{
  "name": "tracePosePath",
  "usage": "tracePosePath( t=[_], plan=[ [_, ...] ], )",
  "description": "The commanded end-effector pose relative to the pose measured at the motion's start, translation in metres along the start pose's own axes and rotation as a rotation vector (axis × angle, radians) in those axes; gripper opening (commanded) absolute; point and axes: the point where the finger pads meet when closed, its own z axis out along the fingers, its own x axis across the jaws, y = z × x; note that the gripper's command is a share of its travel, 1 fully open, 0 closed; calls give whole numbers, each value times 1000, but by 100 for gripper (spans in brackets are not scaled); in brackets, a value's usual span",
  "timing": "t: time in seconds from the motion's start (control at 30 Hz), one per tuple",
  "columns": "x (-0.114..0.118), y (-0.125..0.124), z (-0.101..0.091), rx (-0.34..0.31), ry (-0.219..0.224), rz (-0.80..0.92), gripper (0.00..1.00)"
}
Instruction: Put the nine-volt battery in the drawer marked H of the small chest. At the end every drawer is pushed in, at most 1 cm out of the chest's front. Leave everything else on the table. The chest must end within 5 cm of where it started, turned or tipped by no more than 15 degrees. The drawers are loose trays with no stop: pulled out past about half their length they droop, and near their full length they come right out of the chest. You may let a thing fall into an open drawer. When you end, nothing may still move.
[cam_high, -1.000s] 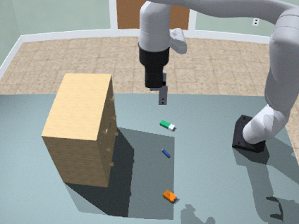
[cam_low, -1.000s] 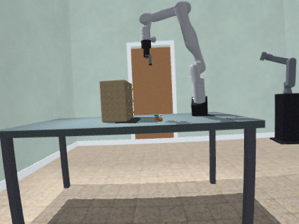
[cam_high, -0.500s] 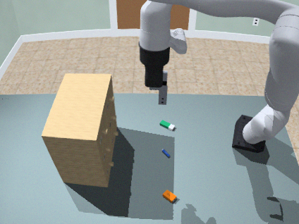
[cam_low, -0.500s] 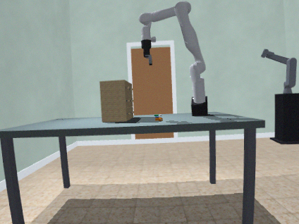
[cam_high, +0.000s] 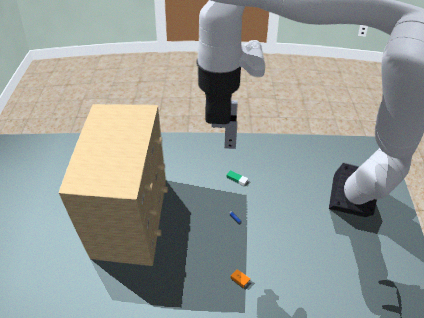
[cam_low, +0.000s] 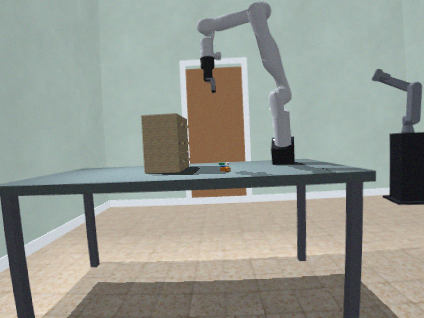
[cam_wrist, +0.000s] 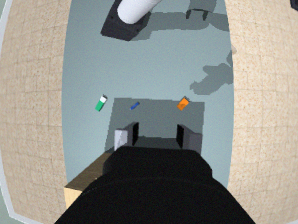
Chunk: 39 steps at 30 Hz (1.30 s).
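The small wooden chest (cam_high: 116, 182) stands on the left of the table, its knobbed front facing the loose items; its drawers look pushed in and I cannot read their letters. Three small items lie in front of it: a boxy orange block (cam_high: 240, 278), which looks like the nine-volt battery, a blue stick (cam_high: 235, 217), and a green piece with a white end (cam_high: 237, 177). My gripper (cam_high: 229, 135) hangs high above the table near the green piece, open and empty. In the wrist view the open fingers frame the table far below, with the orange block (cam_wrist: 182, 103) visible.
The arm's black base (cam_high: 352, 196) is bolted at the table's right. The chest (cam_low: 164, 143) casts a dark shadow over the blue stick and onto the orange block. A second arm on a black pedestal (cam_low: 407, 165) stands off the table at the right.
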Motion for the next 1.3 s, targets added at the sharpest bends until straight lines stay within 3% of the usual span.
tracePosePath(
  t=[0.0,0.27,0.57,0.63,1.03,1.13,1.27],
  plan=[
    [0,0,0,-5,-1,0,100],
    [0,4,5,-46,-1,0,100],
    [0,19,26,-209,-1,0,100],
    [0,19,26,-209,-1,0,100],
    [0,49,69,-547,-1,0,100],
    [0,54,77,-610,0,-1,100],
    [0,57,82,-646,0,0,100]
  ],
)
